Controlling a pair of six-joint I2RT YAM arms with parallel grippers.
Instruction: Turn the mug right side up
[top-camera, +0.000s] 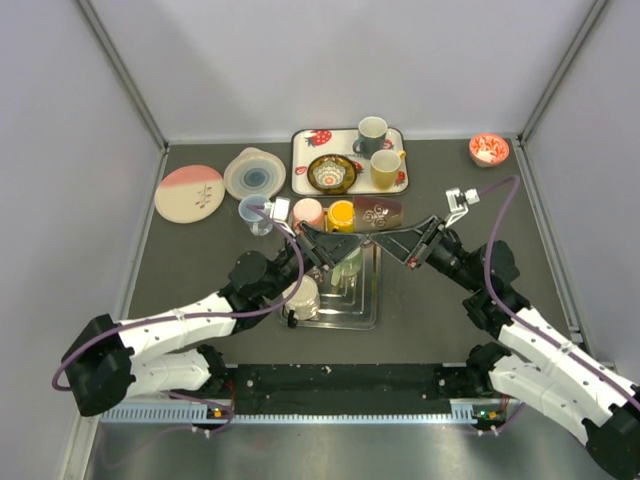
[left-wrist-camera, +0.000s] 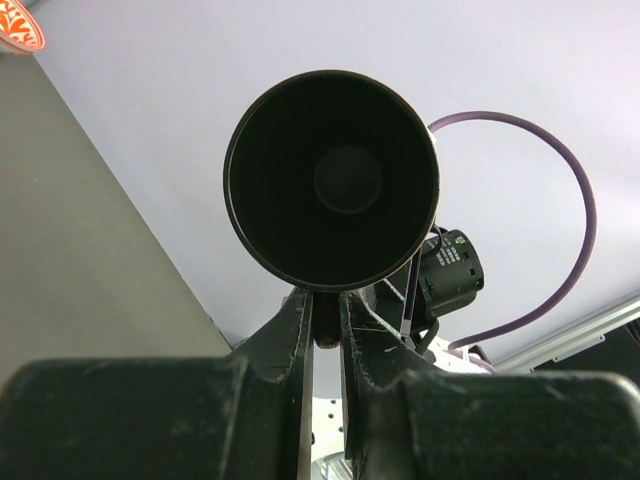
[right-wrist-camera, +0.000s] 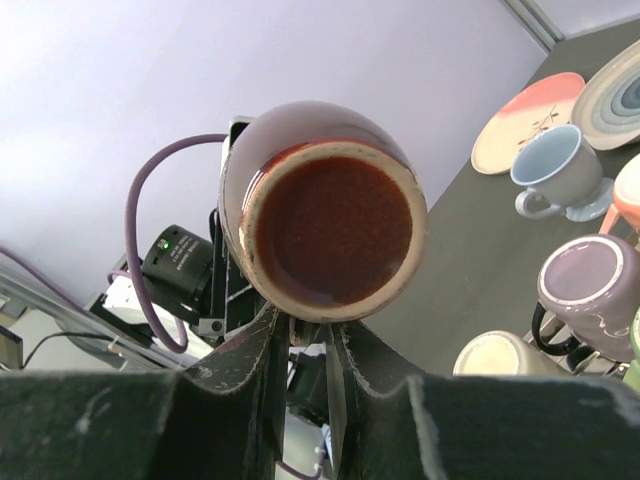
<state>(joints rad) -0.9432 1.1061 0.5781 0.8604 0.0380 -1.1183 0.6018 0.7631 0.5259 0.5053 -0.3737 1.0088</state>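
The mug (top-camera: 379, 213) is dark brown-purple with a pale floral print. It lies on its side in the air above the metal rack, held between both arms. In the left wrist view its dark open mouth (left-wrist-camera: 332, 180) faces the camera. My left gripper (left-wrist-camera: 325, 305) is shut on the handle just under the rim. The right wrist view shows the mug's glazed brown base (right-wrist-camera: 333, 215), and my right gripper (right-wrist-camera: 308, 328) is shut on the handle below it. From above, the left gripper (top-camera: 362, 236) and the right gripper (top-camera: 394, 238) meet under the mug.
A metal rack (top-camera: 362, 318) with cups stands below the grippers. Yellow (top-camera: 341, 215), pink (top-camera: 307, 213) and light blue (top-camera: 254, 212) cups sit just left of the mug. Behind are a strawberry tray (top-camera: 300, 145) with mugs, two plates (top-camera: 189, 192) and a red bowl (top-camera: 489, 150).
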